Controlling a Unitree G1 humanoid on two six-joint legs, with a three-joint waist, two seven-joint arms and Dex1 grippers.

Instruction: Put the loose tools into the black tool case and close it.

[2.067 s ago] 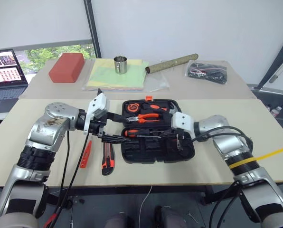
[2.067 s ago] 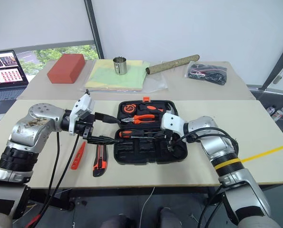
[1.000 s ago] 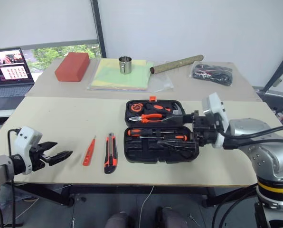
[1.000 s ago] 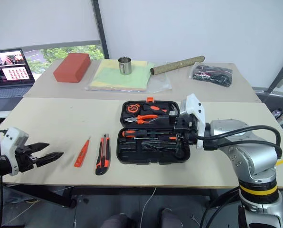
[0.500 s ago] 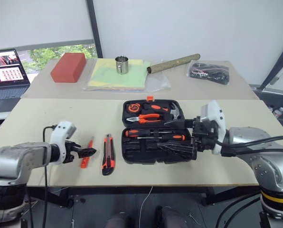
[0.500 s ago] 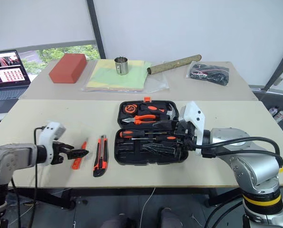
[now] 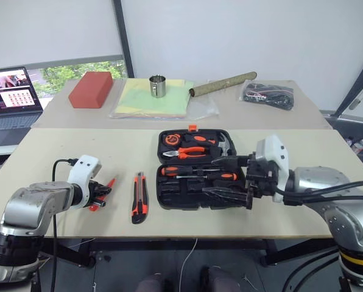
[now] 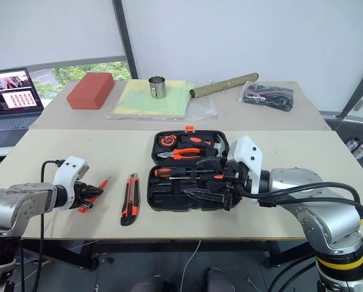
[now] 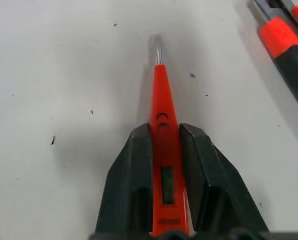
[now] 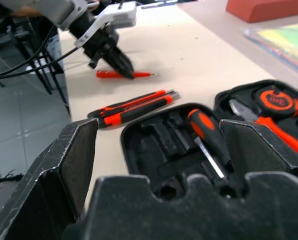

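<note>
Now the flat orange tool [image 9: 162, 150] is lying on the table [image 7: 59, 152] left of the knife [image 7: 138, 204], and the left gripper [image 9: 162, 165] is pinching it. The right gripper [image 10: 159, 165] is hovering spread wide by the open case [image 7: 197, 182]. Next, it likely needs lifting straight up and carrying to a free slot.

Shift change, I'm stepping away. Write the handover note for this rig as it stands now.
Left gripper: fingers closed on the small flat orange tool, which lies on the table.
Right gripper: fingers wide open, holding nothing, over the right end of the black tool case.
Case lies open; two screwdrivers are slotted inside.
Utility knife lies on the table left of the case.
Left to do: case the orange tool and the knife, then close the case.
</note>
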